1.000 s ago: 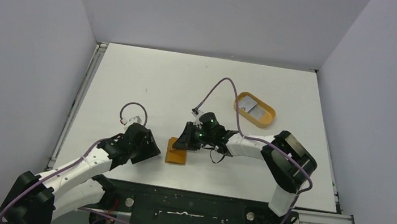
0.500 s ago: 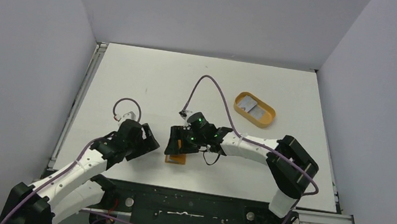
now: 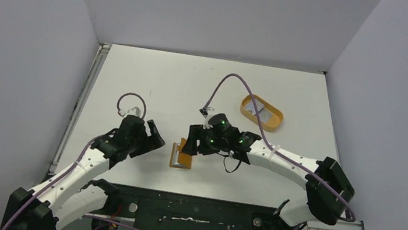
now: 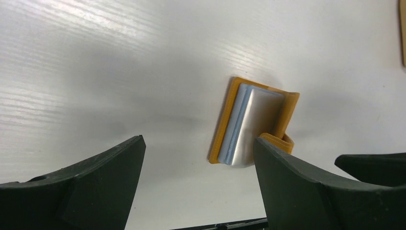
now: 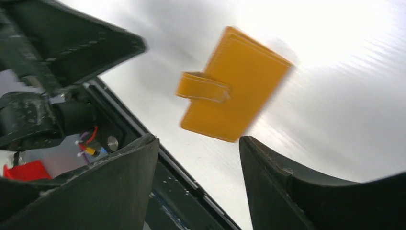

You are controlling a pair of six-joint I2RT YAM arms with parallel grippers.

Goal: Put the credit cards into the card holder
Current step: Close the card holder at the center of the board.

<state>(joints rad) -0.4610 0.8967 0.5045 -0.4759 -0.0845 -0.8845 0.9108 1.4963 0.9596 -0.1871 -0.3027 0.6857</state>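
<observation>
The orange-tan card holder (image 3: 183, 158) lies on the white table (image 3: 193, 84), close to the near edge and a little left of the middle. From the left wrist view, a small stack of pale blue and grey-white credit cards (image 4: 251, 127) rests against its inner face, with the orange cover curling up along one side. Whether the cards sit fully inside a slot cannot be told. From the right wrist view, which is blurred, only the outer cover and its snap tab show, and the tab hangs loose.

The left claw (image 4: 198, 141) is released, its fingers spread wide and holding nothing, just to the left of the holder. The right claw (image 5: 198, 139) is also released and empty, just beside the holder on its right.

The task looks partly done. Near the far right corner, an orange oval tray (image 3: 271, 121) holds at least one more pale card (image 3: 255, 106), which probably remains to be loaded.

No brand, label or writing is readable. The tray card bears dark marks too small to make out.
</observation>
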